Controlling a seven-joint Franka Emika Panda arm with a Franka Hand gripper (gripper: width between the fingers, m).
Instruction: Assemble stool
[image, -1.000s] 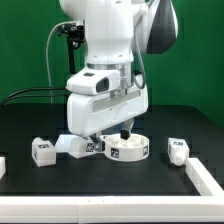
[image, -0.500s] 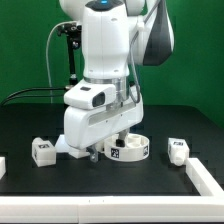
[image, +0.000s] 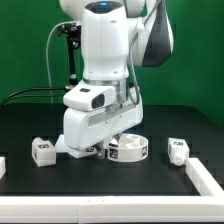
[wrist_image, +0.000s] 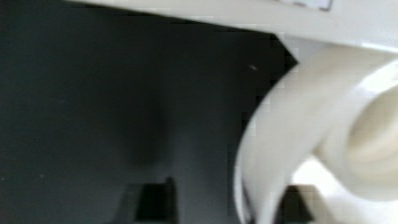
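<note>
Crouching low over the black desk (image: 25, 120), the arm (image: 105, 50) shows its jaws below its own white casing, part open and closing on the rim of the seat, one finger on each side. In the exterior view the round seat (image: 130, 150) lies at 5 o'clock from centre, just beside that casing. The first leg (image: 42, 151) stands at 8 o'clock and the second leg (image: 178, 150) at 4 o'clock.

Seat (image: 136, 151) between leg (image: 42, 151) and leg (image: 178, 150)

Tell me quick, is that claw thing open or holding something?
The gripper: open, one finger on each side of the rim of the seat, not clamped on it.
</note>
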